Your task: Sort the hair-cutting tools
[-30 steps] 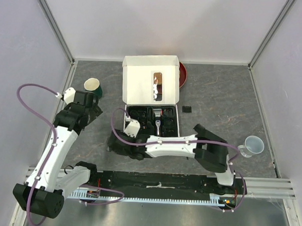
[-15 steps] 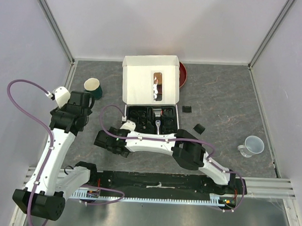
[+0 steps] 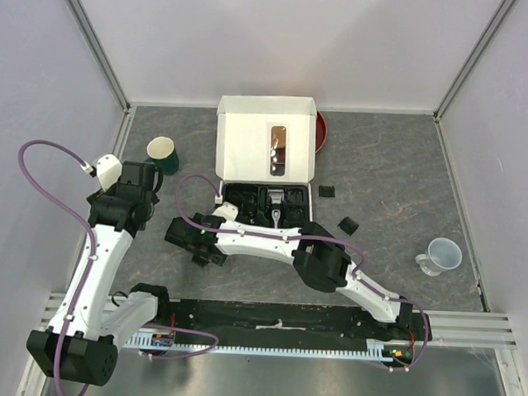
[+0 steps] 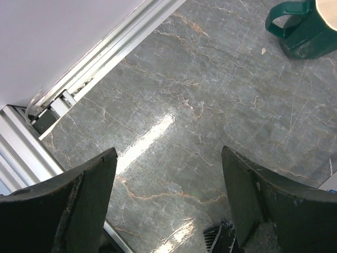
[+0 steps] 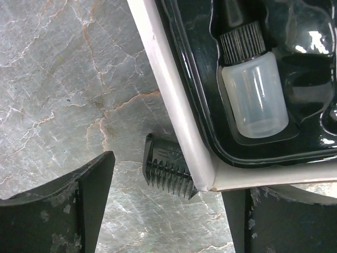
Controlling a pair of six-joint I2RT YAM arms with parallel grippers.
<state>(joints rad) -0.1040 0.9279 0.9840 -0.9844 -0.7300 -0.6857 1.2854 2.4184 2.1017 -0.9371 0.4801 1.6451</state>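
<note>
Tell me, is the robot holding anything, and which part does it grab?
Nothing is held. Both the left gripper and the right gripper are open; a comb guard lies below the right one, ungripped.

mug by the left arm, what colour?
Dark green mug, cream inside; shows best in the top external view.

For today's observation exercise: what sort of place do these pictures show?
Probably a robot lab cell: robot arms bolted to a rail, a marble-patterned tabletop walled by white panels on aluminium posts, and a clipper kit box staged on it.
</note>
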